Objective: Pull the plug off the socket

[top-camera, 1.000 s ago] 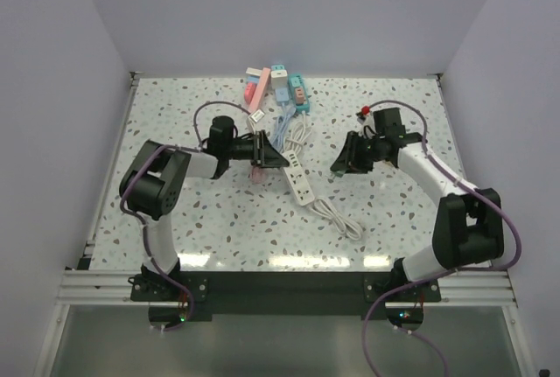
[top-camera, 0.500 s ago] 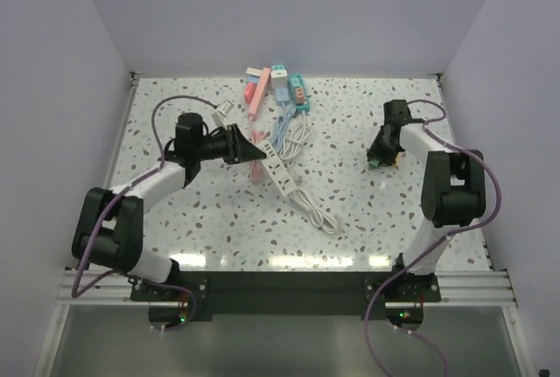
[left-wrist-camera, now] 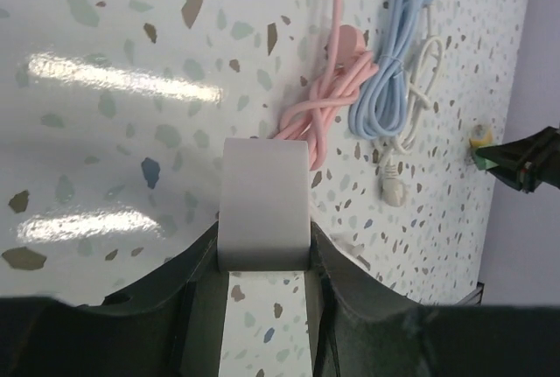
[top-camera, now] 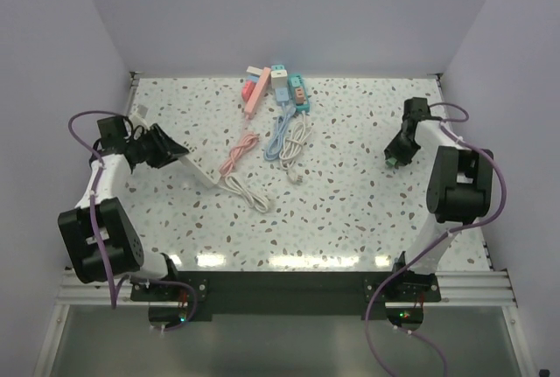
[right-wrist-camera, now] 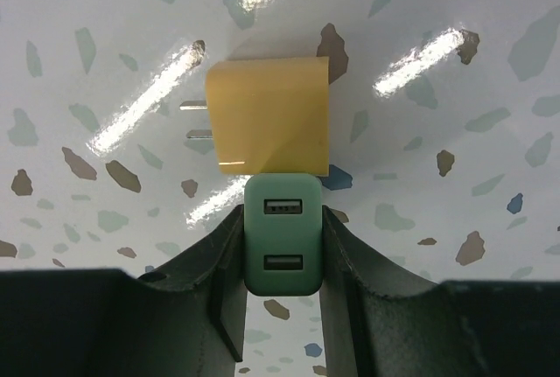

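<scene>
My left gripper (top-camera: 164,146) is shut on the end of a white power strip (top-camera: 198,168) at the left of the table. The strip's white cord (top-camera: 248,191) trails to the right. In the left wrist view the strip's end (left-wrist-camera: 262,202) sits clamped between my fingers (left-wrist-camera: 197,294). My right gripper (top-camera: 395,153) at the far right is shut on a green two-port USB plug (right-wrist-camera: 282,246), low over the table. The green plug is apart from the strip. A yellow plug (right-wrist-camera: 267,115) lies on the table just beyond it, prongs pointing left.
Pink (top-camera: 254,88), white-teal (top-camera: 280,80) and teal (top-camera: 298,94) sockets lie bunched at the back centre. Coiled pink (top-camera: 240,146), blue (top-camera: 280,136) and white (top-camera: 298,144) cables lie mid-table. Walls close the table on three sides.
My left arm has swung left, dragging the white power strip and its cord from mid-table to the left side. My right arm has drawn back to the far right with the green plug.
</scene>
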### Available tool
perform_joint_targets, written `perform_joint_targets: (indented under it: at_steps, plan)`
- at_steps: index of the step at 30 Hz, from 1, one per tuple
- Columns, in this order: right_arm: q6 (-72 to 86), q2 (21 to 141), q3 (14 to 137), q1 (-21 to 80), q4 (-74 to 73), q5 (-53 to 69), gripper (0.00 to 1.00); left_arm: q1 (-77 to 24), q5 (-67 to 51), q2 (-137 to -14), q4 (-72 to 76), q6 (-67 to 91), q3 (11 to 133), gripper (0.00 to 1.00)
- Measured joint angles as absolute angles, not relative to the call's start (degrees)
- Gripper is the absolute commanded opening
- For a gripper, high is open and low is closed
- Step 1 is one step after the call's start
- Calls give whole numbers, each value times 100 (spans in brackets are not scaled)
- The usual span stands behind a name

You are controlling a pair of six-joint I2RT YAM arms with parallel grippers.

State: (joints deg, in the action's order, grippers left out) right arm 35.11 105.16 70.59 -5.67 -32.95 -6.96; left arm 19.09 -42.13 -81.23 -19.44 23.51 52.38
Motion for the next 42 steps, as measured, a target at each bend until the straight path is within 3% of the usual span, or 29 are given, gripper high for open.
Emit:
perform_joint_targets:
  at_steps: [3, 5, 7, 12, 17, 20, 25, 28, 30, 33, 34, 35, 37, 42]
  plan:
    - [3476, 10687, 7282, -567, -3472, -714, 0, 1953, -3682, -8123, -2499, 2128, 5433, 0]
    - [3472, 10777, 7393, -572, -3538, -749, 11, 1988, -3253, -8169, -2724, 2036, 5586, 0]
    - [3472, 10836, 7454, -572, -3559, -803, 31, 2067, -2781, -8342, -2875, 1968, 5791, 0]
    - [3454, 10860, 7467, -578, -3518, -919, 58, 2246, -2067, -9107, -2969, 1905, 6407, 0]
    - [3402, 10822, 7467, -615, -3518, -952, 91, 2285, -1586, -9642, -2978, 1881, 6676, 43]
    - [3358, 10659, 7465, -620, -3518, -937, 93, 2294, -1229, -9690, -3057, 1697, 6676, 51]
    - [3343, 9948, 7422, -617, -3500, -888, 96, 2335, -982, -9690, -3096, 1533, 6676, 78]
    - [3336, 9317, 7286, -617, -3446, -744, 96, 2335, -1004, -9583, -3085, 1553, 6659, 84]
    - [3317, 8967, 7183, -602, -3371, -537, 90, 2333, -1087, -9338, -3041, 1592, 6563, 81]
    - [3234, 8718, 7070, -499, -3238, -137, 78, 2265, -1420, -8676, -2936, 1756, 6278, 43]
    - [3159, 8702, 7028, -405, -3181, 91, 74, 2196, -1549, -8477, -2906, 1820, 6211, 22]
    - [3103, 8713, 7002, -307, -3155, 244, 73, 2086, -1675, -8329, -2858, 1898, 6173, 15]
    - [2956, 8792, 6958, 27, -3114, 550, 72, 1710, -1887, -8213, -2689, 1949, 6158, 5]
    - [2624, 9251, 7011, 1122, -3046, 989, 72, 650, -2320, -8604, -2222, 2102, 6160, 0]
